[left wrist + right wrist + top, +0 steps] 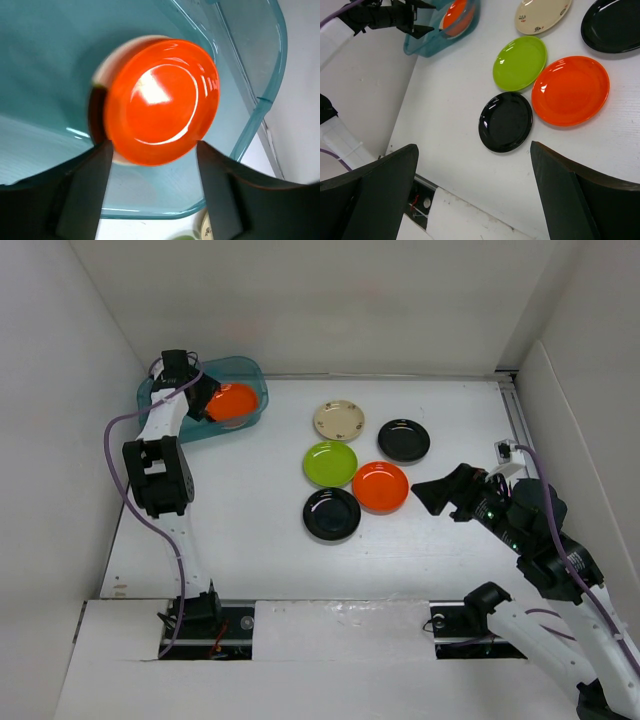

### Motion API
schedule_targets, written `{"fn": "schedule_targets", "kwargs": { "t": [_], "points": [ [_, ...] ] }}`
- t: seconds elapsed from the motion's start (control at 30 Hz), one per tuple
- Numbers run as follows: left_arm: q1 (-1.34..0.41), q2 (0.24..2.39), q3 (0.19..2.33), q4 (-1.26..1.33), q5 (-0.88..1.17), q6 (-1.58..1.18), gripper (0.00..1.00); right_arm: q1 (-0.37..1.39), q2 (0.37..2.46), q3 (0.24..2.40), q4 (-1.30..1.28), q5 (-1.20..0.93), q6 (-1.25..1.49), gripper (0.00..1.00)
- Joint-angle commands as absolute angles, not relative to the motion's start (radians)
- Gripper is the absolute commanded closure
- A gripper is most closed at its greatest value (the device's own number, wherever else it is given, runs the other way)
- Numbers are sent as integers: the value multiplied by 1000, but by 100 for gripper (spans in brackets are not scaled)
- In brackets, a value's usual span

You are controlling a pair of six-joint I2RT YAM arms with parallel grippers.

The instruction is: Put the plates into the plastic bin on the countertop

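The teal plastic bin [250, 373] stands at the countertop's [260, 490] far left. An orange plate [162, 102] lies in it on top of a cream plate [101, 76], of which only an edge shows. My left gripper [152, 172] hangs open and empty over the bin [252, 65], its fingertips [87, 185] on either side of the orange plate's near edge. Mid-counter lie a cream plate [339, 420], a black plate [404, 440], a lime green plate [330, 463], an orange plate [380, 487] and a second black plate [331, 514]. My right gripper [435, 490] is open and empty, raised just right of that orange plate.
White walls close in the left, back and right sides. The bin sits tight in the back left corner. Both arm bases are bolted at the near edge [330, 615]. A purple cable [115, 455] hangs beside the left arm.
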State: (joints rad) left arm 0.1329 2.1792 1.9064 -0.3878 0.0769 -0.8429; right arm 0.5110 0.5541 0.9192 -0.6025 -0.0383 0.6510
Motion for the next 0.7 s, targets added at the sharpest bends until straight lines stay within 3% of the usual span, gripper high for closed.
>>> {"fn": "schedule_targets", "kwargs": {
  "t": [0.0, 0.17, 0.3, 0.53, 0.67],
  "points": [
    [137, 2085, 1943, -383, 74, -830, 34, 506, 548, 954, -601, -54, 652, 1],
    [124, 1921, 1899, -286, 106, -784, 0, 506, 548, 945, -601, -54, 652, 1],
    [86, 1798, 1855, -285, 164, -736, 0, 506, 548, 945, -592, -54, 652, 1],
    [-122, 1520, 1263, 6, 245, -706, 0, 506, 594, 956, -574, -12, 661, 1],
    [-259, 1552, 1073, 148, 288, -706, 0, 506, 617, 966, -574, -46, 661, 1]
  ]
}}
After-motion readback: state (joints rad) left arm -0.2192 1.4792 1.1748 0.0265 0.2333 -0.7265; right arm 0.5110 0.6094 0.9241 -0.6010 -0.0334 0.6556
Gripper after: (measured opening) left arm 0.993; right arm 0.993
